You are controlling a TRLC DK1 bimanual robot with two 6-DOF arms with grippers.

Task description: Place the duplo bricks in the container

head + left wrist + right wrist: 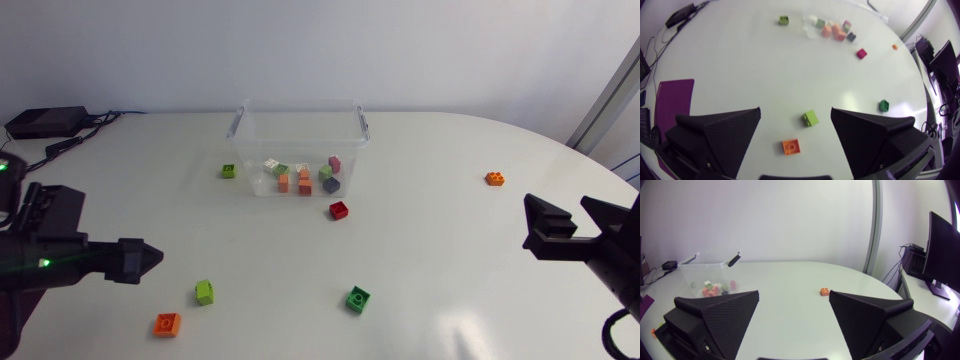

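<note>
Clear plastic container (300, 104), open-topped, stands upper centre of the head view frame on the white table (440, 260). Inside, on its floor, is a loose cluster of bricks (304, 180): white, green, orange, pink and dark blue among them.

Bricks lying on the table outside the container, six counted:
- small green brick (228, 171), just beside the container's left wall.
- red brick (338, 209), centre frame, just below the container's front wall.
- right-hand orange brick (494, 179), right of centre, well apart from the container.
- dark green brick (357, 299), lower centre.
- lime brick (204, 292), lower left.
- lower-left orange brick (167, 324), near the lime brick.

Left gripper (796, 108): at the left edge of the head view, lower half. Fingers spread wide, nothing held. In the left wrist view the lime brick and the lower-left orange brick lie on the table in the gap between the fingers, touching neither.

Right gripper (794, 293): at the right edge of the head view. Fingers wide apart, empty. In the right wrist view the right-hand orange brick lies ahead of it, and the container is farther ahead, off to the other side.

Black box (45, 121) with cables, upper left of the head view.
</note>
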